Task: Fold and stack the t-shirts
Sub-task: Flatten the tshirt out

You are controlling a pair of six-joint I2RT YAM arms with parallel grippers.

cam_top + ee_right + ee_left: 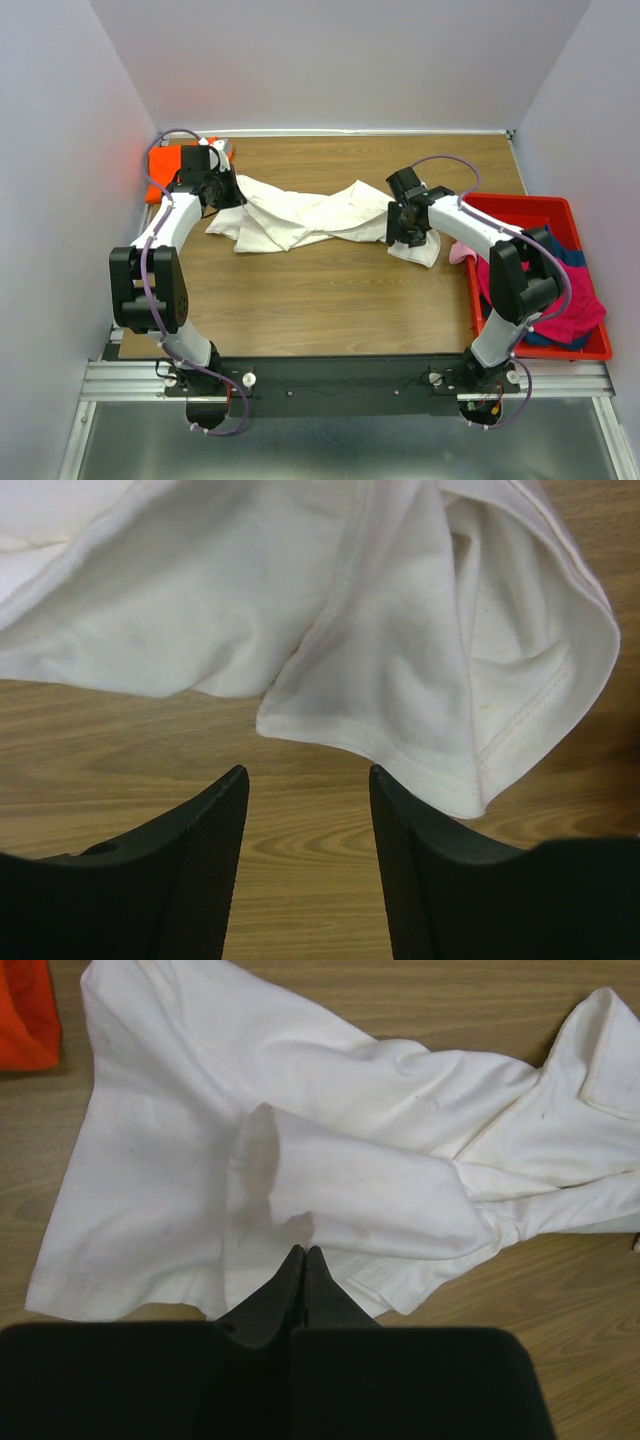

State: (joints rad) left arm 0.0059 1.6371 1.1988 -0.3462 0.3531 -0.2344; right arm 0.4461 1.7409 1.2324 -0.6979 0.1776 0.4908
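We see left claw [302, 1256] clamped on a fold of the white shirt [180, 1140]; right claw [308, 774] apart above the surface [120, 740], just near its hem; orange shirt [165, 166] far left.

A shirt [300, 215] lies spread across the middle of the tabletop [330, 300]. The left tool [222, 190] is at its left end and the right tool [408, 228] at its right end. A second shirt [165, 170] lies in the far left corner. A bin [520, 203] at the right edge holds more shirts [570, 310].
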